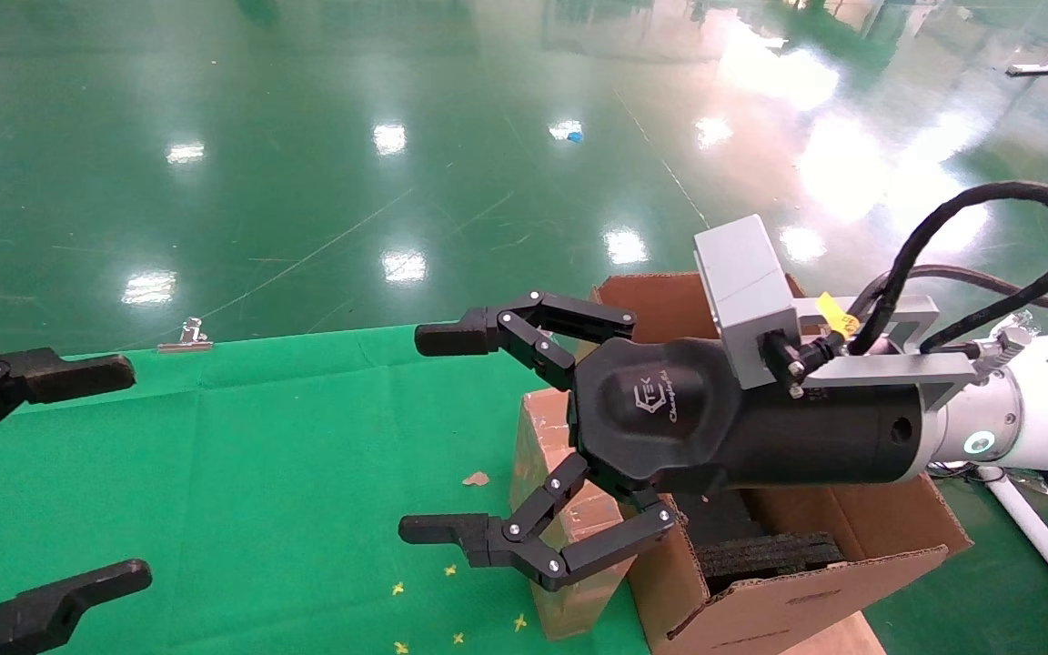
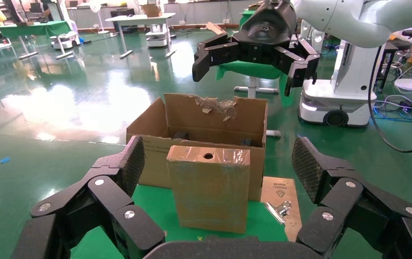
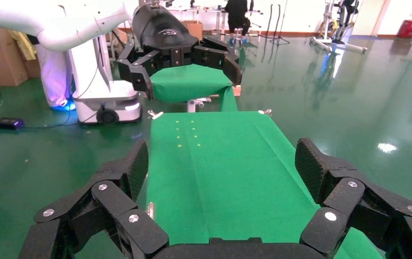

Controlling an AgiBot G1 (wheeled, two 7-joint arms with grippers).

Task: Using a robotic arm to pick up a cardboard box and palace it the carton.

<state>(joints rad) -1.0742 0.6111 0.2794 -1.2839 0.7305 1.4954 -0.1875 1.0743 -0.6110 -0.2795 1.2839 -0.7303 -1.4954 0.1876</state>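
The small reddish-brown cardboard box (image 1: 538, 441) stands upright on the green cloth, against the carton's left side. In the left wrist view (image 2: 209, 186) the round hole is in its top face. The carton (image 1: 815, 582) stands at the table's right end with black foam (image 1: 760, 550) inside and a torn flap (image 2: 217, 105). The white robotic arm (image 1: 1033, 400) reaches in from the right. Its right gripper (image 1: 417, 433) is open and empty, in the air above the box. My left gripper (image 1: 135, 471) is open and empty at the far left, facing the box.
The green cloth table (image 1: 287, 455) has a binder clip (image 1: 186, 335) at its far edge, a cardboard scrap (image 1: 476, 478) and small yellow marks (image 1: 451, 571). Another clip (image 2: 277, 209) lies on a flat cardboard sheet (image 2: 280, 189) beside the carton. Green floor surrounds the table.
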